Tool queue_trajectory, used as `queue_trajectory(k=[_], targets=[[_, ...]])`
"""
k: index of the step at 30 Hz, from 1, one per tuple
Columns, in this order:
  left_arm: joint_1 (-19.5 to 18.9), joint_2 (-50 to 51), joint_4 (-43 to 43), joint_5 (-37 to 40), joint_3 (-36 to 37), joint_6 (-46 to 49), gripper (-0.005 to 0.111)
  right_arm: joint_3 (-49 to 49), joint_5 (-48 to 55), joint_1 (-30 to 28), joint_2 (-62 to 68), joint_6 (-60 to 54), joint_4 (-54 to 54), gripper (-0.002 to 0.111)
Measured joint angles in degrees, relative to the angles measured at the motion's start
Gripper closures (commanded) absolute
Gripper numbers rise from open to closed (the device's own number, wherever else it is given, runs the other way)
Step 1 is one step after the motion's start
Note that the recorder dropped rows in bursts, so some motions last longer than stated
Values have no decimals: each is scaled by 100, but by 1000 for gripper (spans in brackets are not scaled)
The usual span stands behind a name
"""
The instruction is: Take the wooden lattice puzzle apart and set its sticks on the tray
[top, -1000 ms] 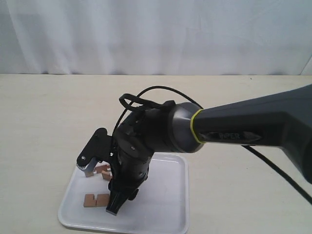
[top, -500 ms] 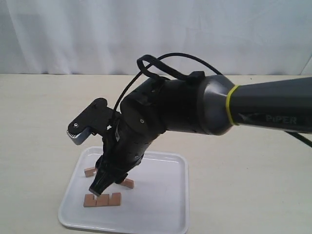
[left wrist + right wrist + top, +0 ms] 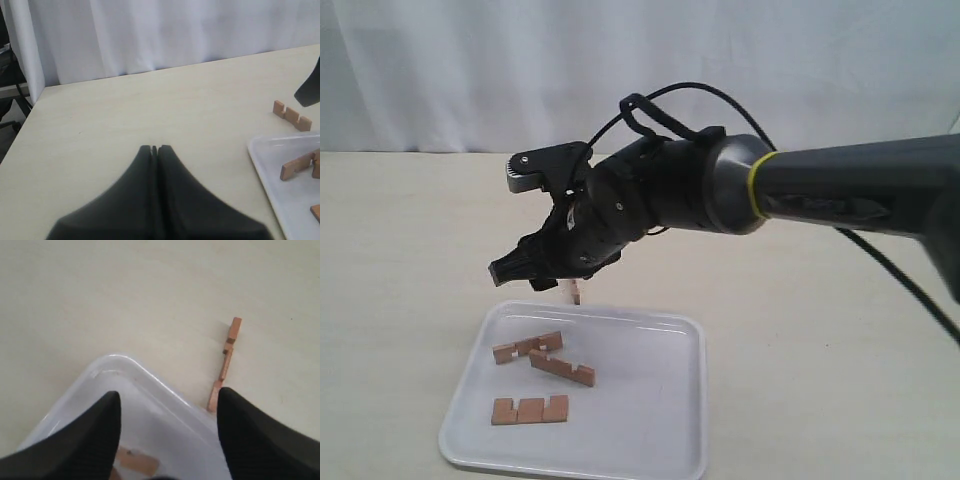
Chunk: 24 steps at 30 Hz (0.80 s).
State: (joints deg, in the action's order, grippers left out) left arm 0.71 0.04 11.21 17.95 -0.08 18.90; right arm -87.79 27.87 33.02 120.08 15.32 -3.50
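Note:
No assembled wooden lattice puzzle shows; its sticks lie apart. Three sticks [image 3: 525, 346] [image 3: 563, 368] [image 3: 528, 410] rest flat in the white tray [image 3: 695, 400]. A fourth stick [image 3: 570, 291] lies on the table just beyond the tray's far rim, seen also as the stick [image 3: 225, 365] and the stick [image 3: 292, 115]. My right gripper [image 3: 510, 222] hangs open and empty above the tray's far left corner; the right wrist view shows this gripper [image 3: 170, 392] over the tray [image 3: 125, 385]. My left gripper [image 3: 155, 148] is shut with nothing in it, away from the tray [image 3: 272, 160].
A white curtain [image 3: 640, 70] closes off the back of the beige table [image 3: 410, 240]. The right arm's black cable [image 3: 680, 95] loops above its wrist. The table's side edge [image 3: 22, 120] shows in the left wrist view, with dark furniture beyond.
My right gripper has lifted out of the tray and swung up toward the far rim, still open. A stick it was hiding now lies in full view in the tray.

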Motion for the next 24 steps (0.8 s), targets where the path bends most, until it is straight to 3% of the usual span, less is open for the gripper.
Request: queue_trajectory(k=[9,14,18,22,24], targets=[[0,0,0,0,0,0,107,-1061,435,-12,974,241,-636,42],[0,0,0,0,0,0,107,-1112,523,-12,1273,373,-1150,50],[0,0,0,0,0,0,107,-1136,485,-12,1325,684,-1341,68],[0,0,0,0,0,0,107,-1136,371,-12,1347,810,-1404,104],[0,0,0,0,0,0,107,-1136,326,-12,1347,825,-1440,104]])
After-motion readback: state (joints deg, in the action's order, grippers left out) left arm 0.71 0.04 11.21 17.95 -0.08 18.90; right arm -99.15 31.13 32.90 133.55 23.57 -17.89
